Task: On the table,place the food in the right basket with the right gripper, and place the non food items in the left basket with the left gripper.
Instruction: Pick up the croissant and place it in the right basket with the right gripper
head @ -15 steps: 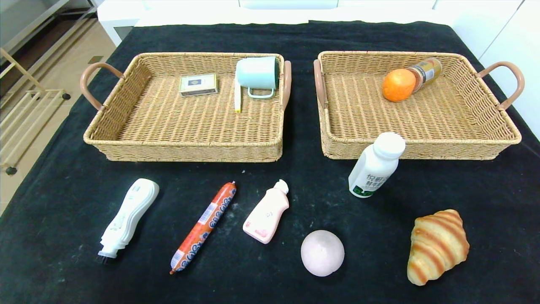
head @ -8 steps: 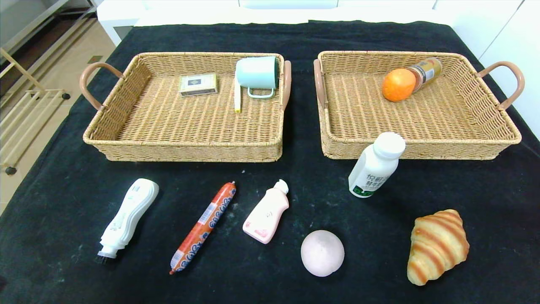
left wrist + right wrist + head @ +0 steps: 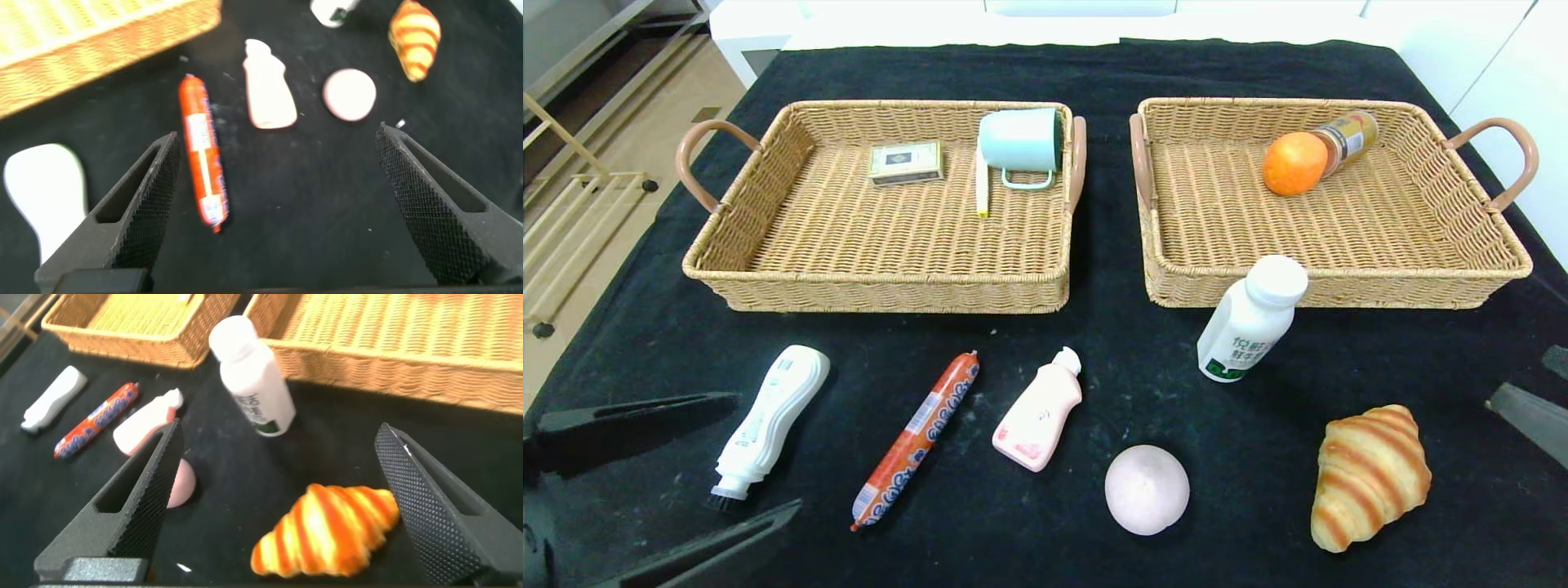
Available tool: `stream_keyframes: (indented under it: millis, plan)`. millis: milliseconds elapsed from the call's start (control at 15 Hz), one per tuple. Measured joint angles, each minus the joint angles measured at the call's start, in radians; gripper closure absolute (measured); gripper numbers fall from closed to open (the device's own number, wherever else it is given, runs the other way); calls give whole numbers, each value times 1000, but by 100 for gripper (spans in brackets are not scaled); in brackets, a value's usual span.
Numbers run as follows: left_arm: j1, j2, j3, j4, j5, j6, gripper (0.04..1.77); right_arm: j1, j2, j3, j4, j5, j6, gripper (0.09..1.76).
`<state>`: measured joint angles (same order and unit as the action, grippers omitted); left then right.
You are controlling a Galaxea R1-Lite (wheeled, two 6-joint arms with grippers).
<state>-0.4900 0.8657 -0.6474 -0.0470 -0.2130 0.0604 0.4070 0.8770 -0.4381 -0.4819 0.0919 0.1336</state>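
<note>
On the black cloth lie a white brush bottle (image 3: 772, 412), a sausage (image 3: 919, 433), a pink bottle (image 3: 1039, 411), a round pink bun (image 3: 1147, 489) and a croissant (image 3: 1368, 475). A milk bottle (image 3: 1250, 320) stands before the right basket (image 3: 1339, 287). My left gripper (image 3: 768, 452) is open at the front left, its fingers either side of the brush bottle's lower end. In the left wrist view the sausage (image 3: 202, 159) lies just inside one finger. My right gripper (image 3: 1517, 377) is open at the right edge; the croissant (image 3: 327, 531) sits between its fingers, below them.
The left basket (image 3: 874, 287) holds a mint cup (image 3: 1023, 143), a small card box (image 3: 907, 162) and a pen (image 3: 983, 188). An orange (image 3: 1294, 163) and a tin (image 3: 1349, 139) lie in the right basket. White furniture stands behind the table.
Both grippers have come into the head view, the left from the front left corner, the right from the right edge. The objects have not moved.
</note>
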Motion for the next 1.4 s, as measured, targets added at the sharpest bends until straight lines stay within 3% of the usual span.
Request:
stream_keyframes:
  millis: [400,1133,1400]
  plan:
    - [-88,117,-30,-2,-21,-1,9,118,145,-50,1,-67,-13,14]
    - [-94,127,-14,-5,-19,16,9,137,186,-54,11,-66,-40,14]
    - [-105,130,-33,-3,-21,21,9,138,206,-97,126,-184,-47,14]
